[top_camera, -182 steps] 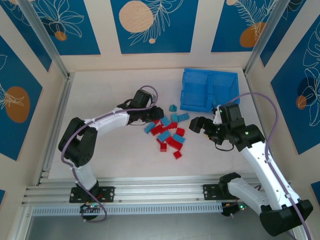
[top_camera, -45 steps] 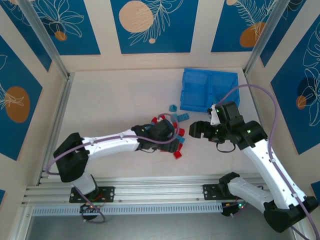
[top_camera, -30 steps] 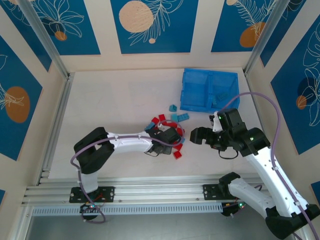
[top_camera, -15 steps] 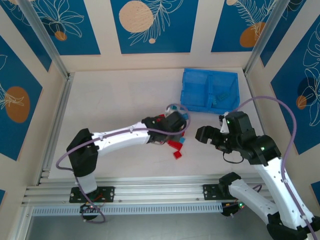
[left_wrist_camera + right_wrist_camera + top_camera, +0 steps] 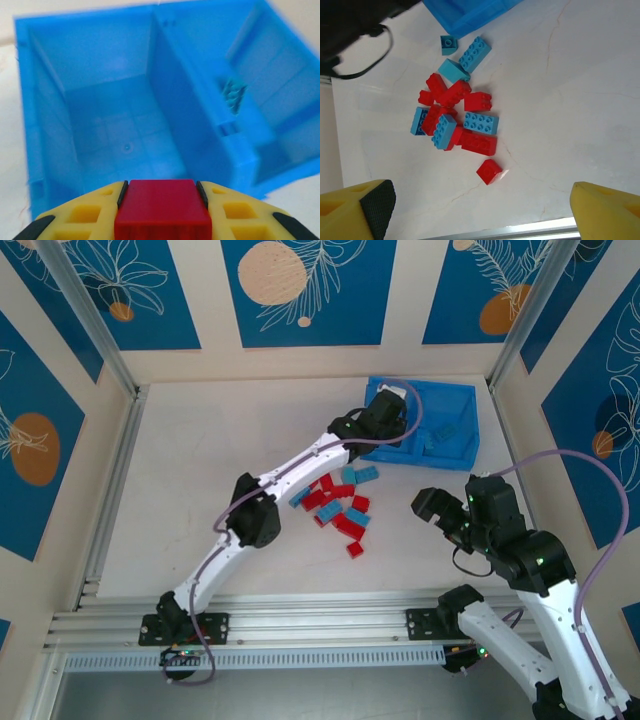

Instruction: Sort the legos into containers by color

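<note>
Left wrist view: left jaws clamp a red lego (image 5: 162,207) over the bin's bare left compartment (image 5: 120,145), presumably because a teal lego (image 5: 233,95) occupies the other. Right jaws gape empty at 3 o'clock of the pile (image 5: 335,505).

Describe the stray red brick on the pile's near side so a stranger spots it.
Find the blue bin at the table's far right; in front of it lies a heap of red and light blue bricks. At the heap's edge farthest from the bin sits a small red brick, the only red one lying apart from the rest.
</note>
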